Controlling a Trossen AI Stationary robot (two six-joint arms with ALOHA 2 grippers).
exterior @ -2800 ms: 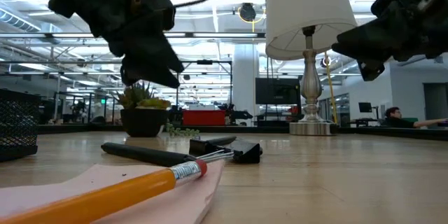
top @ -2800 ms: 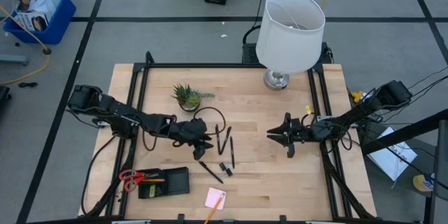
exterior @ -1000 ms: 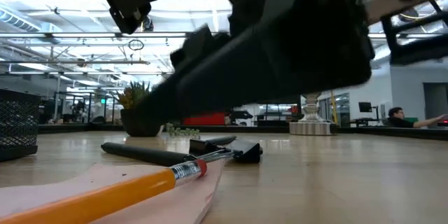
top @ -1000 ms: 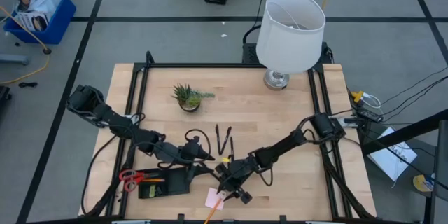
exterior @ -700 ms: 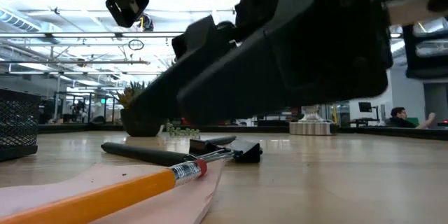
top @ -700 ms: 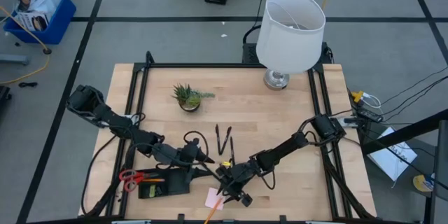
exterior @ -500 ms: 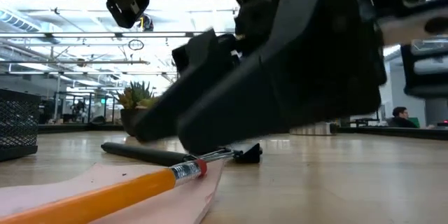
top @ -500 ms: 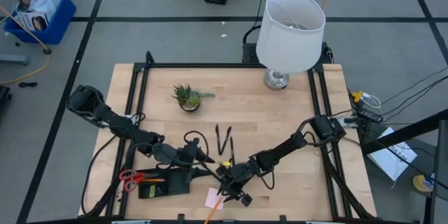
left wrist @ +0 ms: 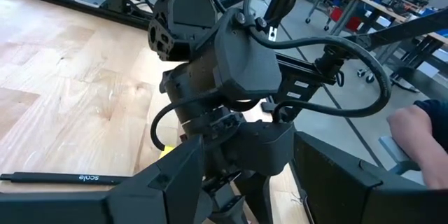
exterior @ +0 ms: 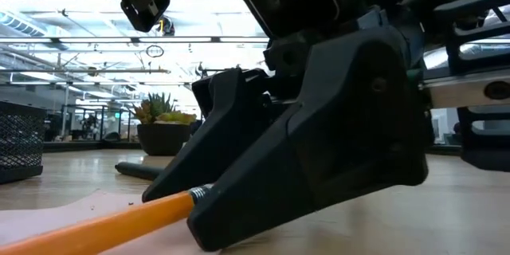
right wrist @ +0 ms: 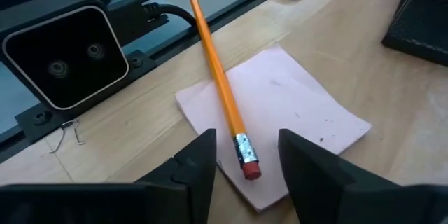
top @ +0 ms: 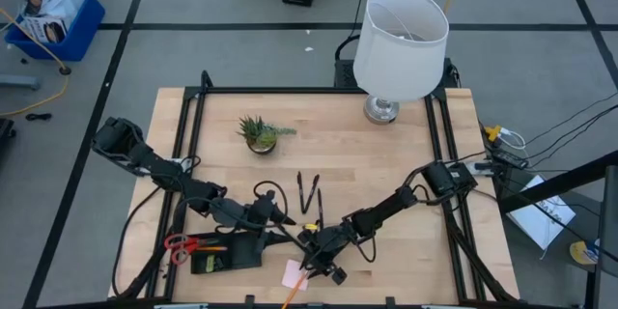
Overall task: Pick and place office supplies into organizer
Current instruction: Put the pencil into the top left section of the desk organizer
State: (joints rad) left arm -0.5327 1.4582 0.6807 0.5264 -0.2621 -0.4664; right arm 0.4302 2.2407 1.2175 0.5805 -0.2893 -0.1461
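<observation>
The pale wooden table (top: 386, 174) sits inside a black frame on a grey floor marked with dark lines; a blue bin (top: 53, 19) stands on the floor off the far left corner; a white-shaded lamp (top: 399, 39) stands at the far edge and a small potted plant (top: 259, 134) left of centre; the right half of the board is bare and open. Three thin black pens (top: 309, 193) lie mid-table; the black organizer (top: 227, 251) sits near the front left edge with the red-handled scissors (top: 182, 245) at its left end. The pink sticky-note pad (right wrist: 280, 119) lies at the front edge, an orange pencil (right wrist: 220, 84) lying across it, eraser end on the pad. The right end effector (right wrist: 245, 164) is down at the pad, its fingers partly apart, one on either side of the eraser end; whether they touch the pencil cannot be told. The left end effector (top: 282, 220) hangs just right of the organizer, fingers spread and empty.
</observation>
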